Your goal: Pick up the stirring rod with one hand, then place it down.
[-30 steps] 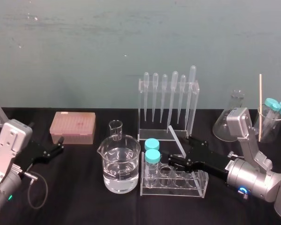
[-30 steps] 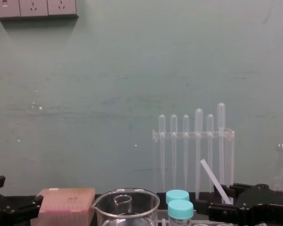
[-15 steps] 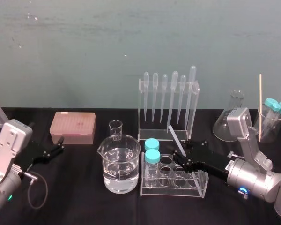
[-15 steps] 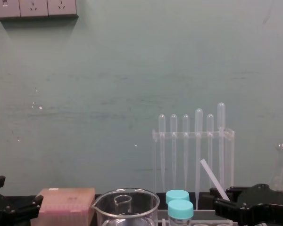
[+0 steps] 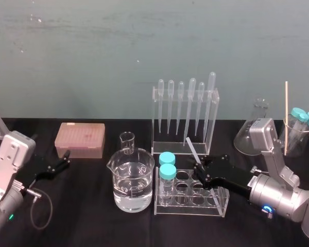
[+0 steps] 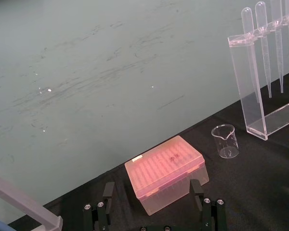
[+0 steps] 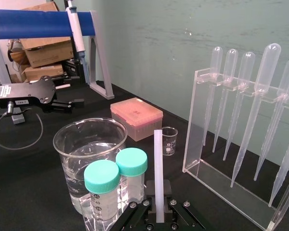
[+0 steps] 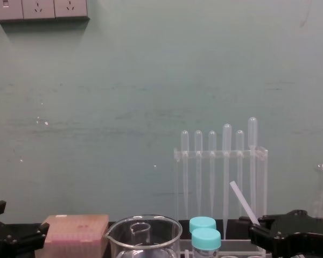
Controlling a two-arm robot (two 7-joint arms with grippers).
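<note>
Just in front of the pipette rack (image 5: 185, 116), the right gripper (image 5: 201, 168) was clamped around the middle of the rod (image 5: 192, 149). The pick-up was not done yet. The rod's long axis stood steeply tilted, free tip up and back toward the rack. Next, I judged, it needed lifting higher. The left gripper (image 5: 62, 160), fingers apart, idled well left of the rack.

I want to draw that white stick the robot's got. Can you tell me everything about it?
The stirring rod is a thin, straight, translucent whitish stick of even thickness, no bulb. The right gripper pinches its middle, so it juts up tilted, out of the test tube rack and before the pipette rack. Its lower end still rests in the test tube rack.
</note>
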